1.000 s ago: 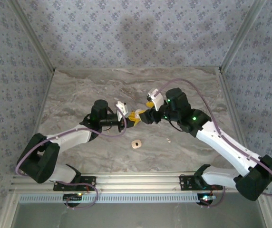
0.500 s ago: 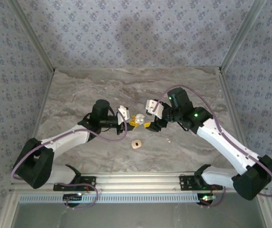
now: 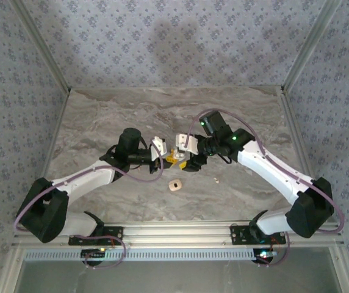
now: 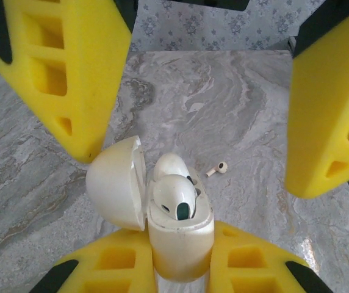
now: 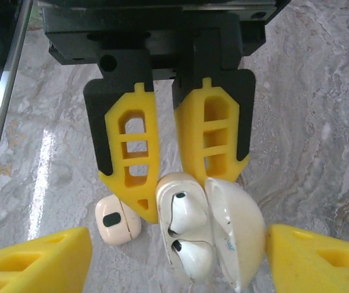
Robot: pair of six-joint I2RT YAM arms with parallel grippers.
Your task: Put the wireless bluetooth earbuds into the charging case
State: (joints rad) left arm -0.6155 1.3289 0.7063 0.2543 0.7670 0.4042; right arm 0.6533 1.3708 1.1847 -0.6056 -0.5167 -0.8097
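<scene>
The charging case is cream-white and held above the table, with my left gripper shut on its lower body. Its lid hangs open to the back. Two white earbuds sit in its wells; the right wrist view shows them from above. Another earbud lies loose on the marble. My right gripper is open, one yellow finger either side of the case and lid. In the top view the left gripper and right gripper meet at mid-table.
A closed tan squarish piece with a dark centre spot lies on the marble table just in front of the grippers, also below the left fingers. Patterned walls enclose the table on three sides.
My right arm has swung left and lowered, bringing its open fingers around the case. The left gripper has kept its grip and barely moved.
</scene>
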